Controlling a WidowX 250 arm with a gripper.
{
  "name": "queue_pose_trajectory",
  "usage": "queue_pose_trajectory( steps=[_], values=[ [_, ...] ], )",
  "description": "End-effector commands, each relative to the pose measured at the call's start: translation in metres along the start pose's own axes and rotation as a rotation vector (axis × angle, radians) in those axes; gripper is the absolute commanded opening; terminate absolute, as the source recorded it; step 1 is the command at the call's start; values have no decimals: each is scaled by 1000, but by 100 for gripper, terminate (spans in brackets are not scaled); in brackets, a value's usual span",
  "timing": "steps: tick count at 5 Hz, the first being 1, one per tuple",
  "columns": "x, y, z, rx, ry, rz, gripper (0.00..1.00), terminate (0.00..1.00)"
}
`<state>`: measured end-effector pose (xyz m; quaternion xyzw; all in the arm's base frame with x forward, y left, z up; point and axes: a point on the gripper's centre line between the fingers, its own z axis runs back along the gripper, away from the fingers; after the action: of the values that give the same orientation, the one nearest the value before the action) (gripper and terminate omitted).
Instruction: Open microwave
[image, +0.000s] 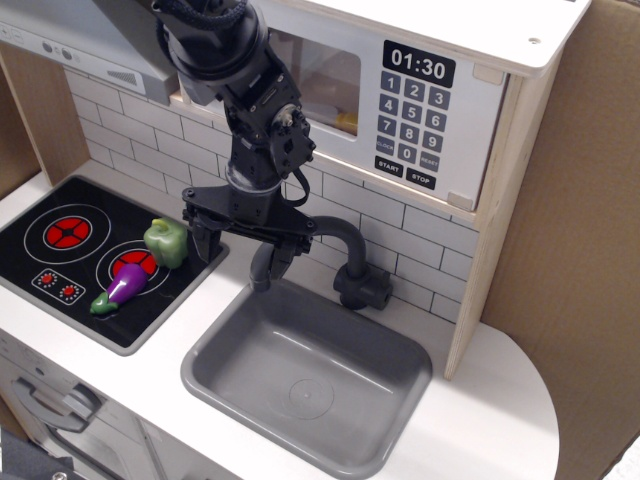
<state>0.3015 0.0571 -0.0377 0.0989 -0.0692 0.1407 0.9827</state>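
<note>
The white microwave (400, 95) sits in a pale wood shelf at the top, with a clear window door (325, 85) and a black keypad and display reading 01:30 (415, 110). The door looks shut. Its handle is hidden behind my arm. My black gripper (240, 250) hangs below the microwave, in front of the tiled wall, between the stove and the sink. Its fingers (205, 240) are spread apart and hold nothing.
A grey sink (215, 355) with a dark grey faucet (350, 265) lies below the microwave. A black stove top (60, 290) at left carries a green pepper (167, 242) and a purple eggplant (125, 288). A grey range hood (70, 35) is at top left. Cardboard stands at right.
</note>
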Motion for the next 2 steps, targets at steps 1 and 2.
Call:
queue_pose_trajectory(
  steps=[1,2],
  values=[
    [0,0,0,0,0,0,100,0],
    [19,37,16,12,-37,-55,100,0]
  ],
)
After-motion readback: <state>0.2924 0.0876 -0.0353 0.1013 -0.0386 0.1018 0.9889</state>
